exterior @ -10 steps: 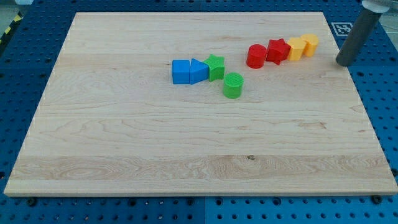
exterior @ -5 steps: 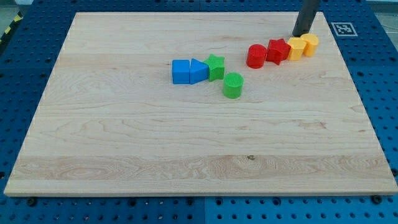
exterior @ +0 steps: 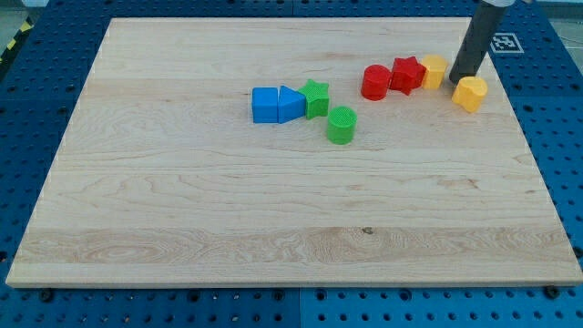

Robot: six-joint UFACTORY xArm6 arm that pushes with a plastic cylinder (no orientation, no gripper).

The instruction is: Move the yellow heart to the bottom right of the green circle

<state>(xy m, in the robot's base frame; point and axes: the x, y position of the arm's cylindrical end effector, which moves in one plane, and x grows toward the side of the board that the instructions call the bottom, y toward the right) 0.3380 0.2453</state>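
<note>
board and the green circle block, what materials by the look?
Board: likely light wood, matte, with visible grain lines and a small dark knot. Green circle: probably plastic, possibly 3D-printed, with a fine ribbed texture on top and uniform saturated colour.

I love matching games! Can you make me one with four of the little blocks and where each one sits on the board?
Things:
1. green plastic circle block
2. blue plastic square block
3. red plastic round block
4. yellow plastic block by my tip

Places:
A. farthest toward the view's left
B. farthest toward the view's right
C. just below the green star block
D. left end of the red and yellow row

Pairs: 1-C, 2-A, 3-D, 4-B
</note>
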